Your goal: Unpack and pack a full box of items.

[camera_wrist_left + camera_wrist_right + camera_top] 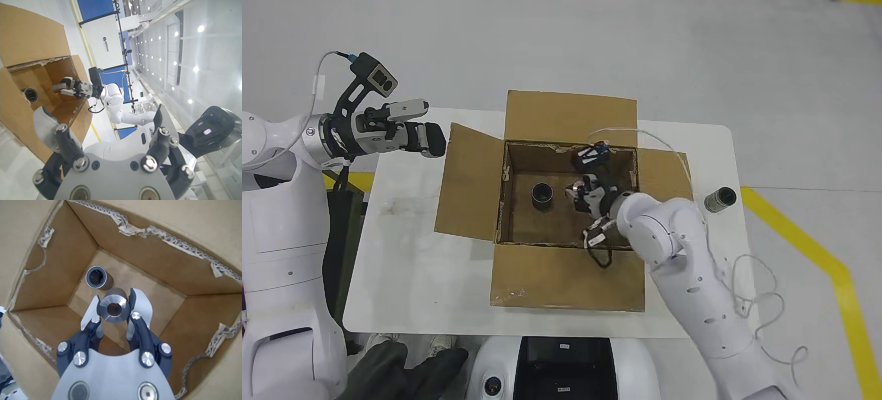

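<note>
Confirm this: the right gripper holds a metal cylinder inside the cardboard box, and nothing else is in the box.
The right gripper is indeed shut on a metal cylinder inside the cardboard box. But something else is in there: a second cylinder stands on the floor beside it, as the right wrist view shows.

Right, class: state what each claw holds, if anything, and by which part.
The right claw holds a metal cylinder inside the box, gripped by its curved sides near one end. The left claw is open and empty.
</note>
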Robot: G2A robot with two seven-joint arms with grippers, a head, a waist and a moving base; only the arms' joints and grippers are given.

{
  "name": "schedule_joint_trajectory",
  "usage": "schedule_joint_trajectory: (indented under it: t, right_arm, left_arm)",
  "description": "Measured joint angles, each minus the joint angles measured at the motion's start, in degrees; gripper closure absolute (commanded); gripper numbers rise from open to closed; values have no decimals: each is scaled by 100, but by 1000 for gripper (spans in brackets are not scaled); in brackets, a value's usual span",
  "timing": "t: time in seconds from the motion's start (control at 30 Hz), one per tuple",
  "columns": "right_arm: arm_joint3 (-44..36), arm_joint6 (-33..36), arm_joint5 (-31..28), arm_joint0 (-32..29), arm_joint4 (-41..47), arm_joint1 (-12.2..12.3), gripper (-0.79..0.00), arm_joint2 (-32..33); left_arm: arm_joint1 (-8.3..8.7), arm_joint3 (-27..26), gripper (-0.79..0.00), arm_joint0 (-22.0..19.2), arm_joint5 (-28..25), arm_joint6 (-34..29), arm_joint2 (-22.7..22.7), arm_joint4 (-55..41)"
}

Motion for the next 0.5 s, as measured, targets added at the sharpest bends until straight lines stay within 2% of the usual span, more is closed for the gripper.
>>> schedule_joint_trajectory:
  t: [0.5]
  right_arm:
    - [-1333,-330,148,-855,40,151,0,556]
  left_arm:
    - [0,0,-785,0,0,0,0,0]
